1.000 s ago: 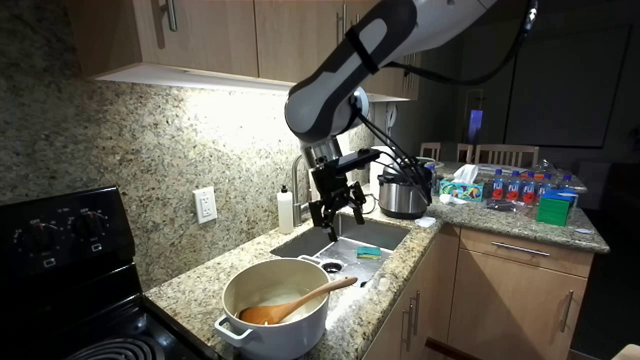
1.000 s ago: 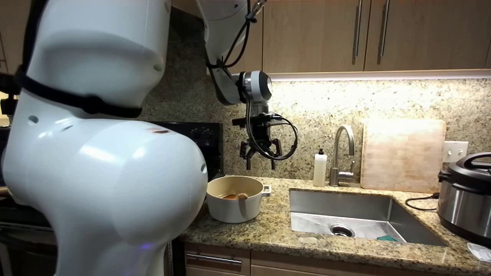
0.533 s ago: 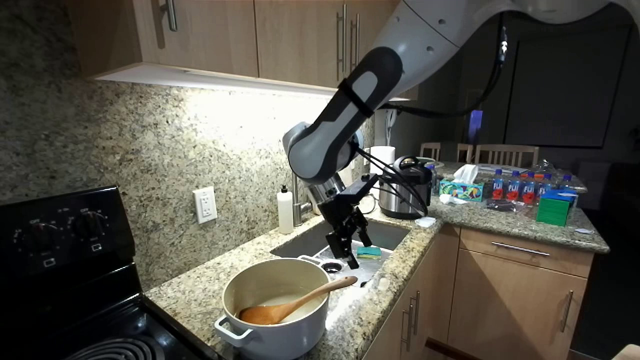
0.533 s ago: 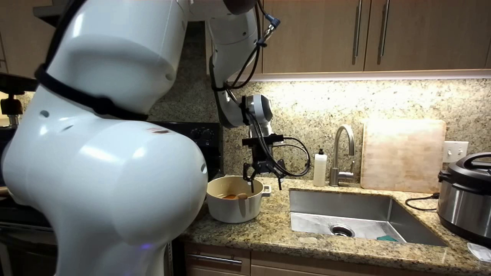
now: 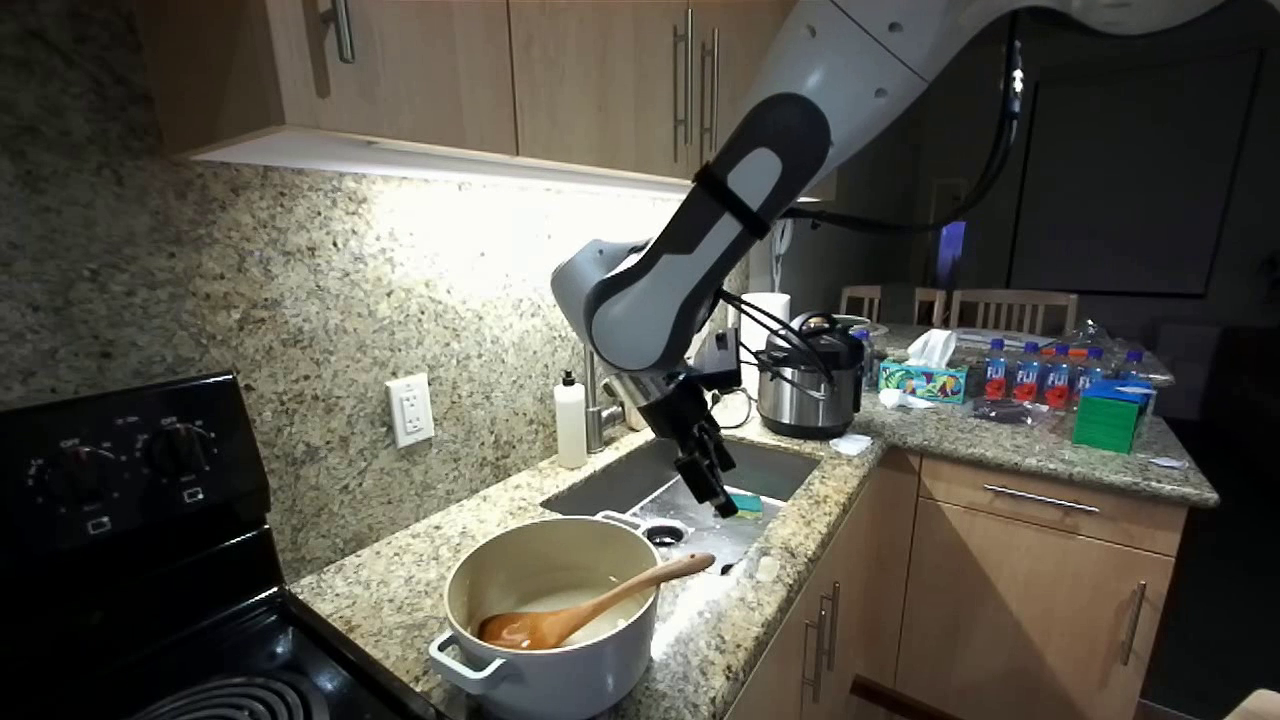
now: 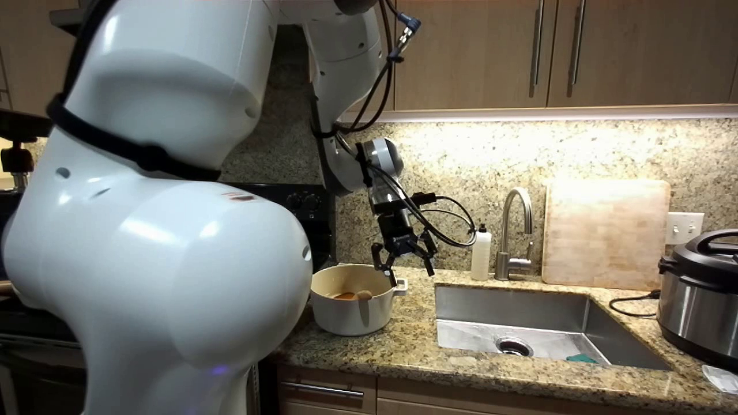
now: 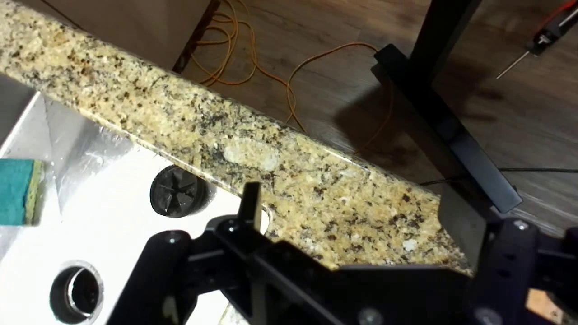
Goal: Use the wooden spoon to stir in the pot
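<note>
Hanging gripper (image 6: 412, 275) tilted in mid-air at 2 o'clock from pot (image 5: 585, 680) in both exterior views. Spreading fingers (image 7: 249, 205) wide, framing granite counter (image 7: 352, 207) in the gap per wrist view; sitting at end of travel. Gripping nothing, touching neither pot nor wooden spoon (image 5: 592, 610). Overlapping pot's side handle (image 6: 405, 284) with one fingertip in an exterior view, by line of sight only. Finding wooden spoon lying in pot: resting its bowl inside at 7 o'clock, leaning its handle over the rim toward 2 o'clock, poking the end out past the wall. Getting that end at about 6 o'clock from the fingertips in an exterior view, showing clear air between. Seeing sink (image 6: 507, 302) at 4 o'clock from gripper, steel cooker (image 6: 703, 311) farther out at 3, in an exterior view. Spotting sponge (image 7: 16, 192) at 9 o'clock in wrist view, inside the sink, well apart from fingers.
</note>
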